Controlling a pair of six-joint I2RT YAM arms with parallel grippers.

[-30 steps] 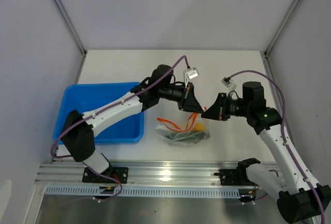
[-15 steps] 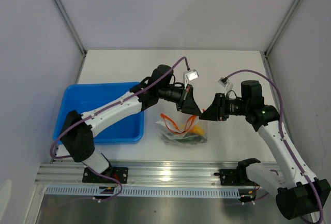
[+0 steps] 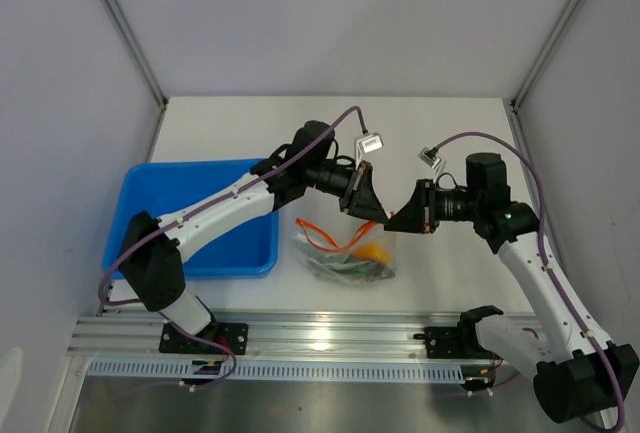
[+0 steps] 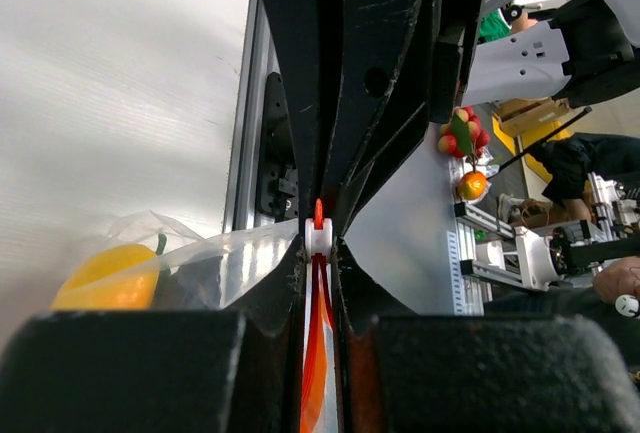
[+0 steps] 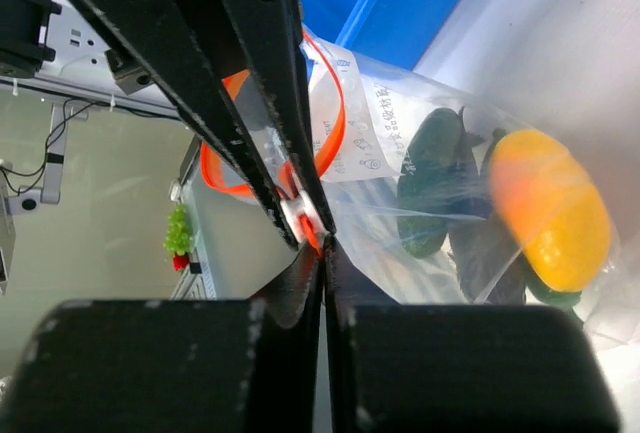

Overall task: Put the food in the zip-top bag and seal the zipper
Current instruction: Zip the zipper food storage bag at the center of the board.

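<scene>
The bench (image 3: 450,133) carries a blue tray (image 3: 150,193) by its left edge; beside it, mid near edge, the zip-top bag (image 3: 335,253) has its mouth raised. The food (image 3: 372,252) is inside: dark green pieces (image 5: 430,168) and a yellow-orange piece (image 5: 550,208). Sealing is in hand: left jaws and right jaws both clamp the zipper (image 4: 316,353), meeting at what seems a white slider (image 4: 317,238). Next, one should hold while the other draws along the strip.

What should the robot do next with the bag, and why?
Probably slide the left jaws along the zipper while the right jaws hold their end. Both are shut on the strip side by side, the food already sits inside the zip-top bag, and the zipper still loops open.
</scene>
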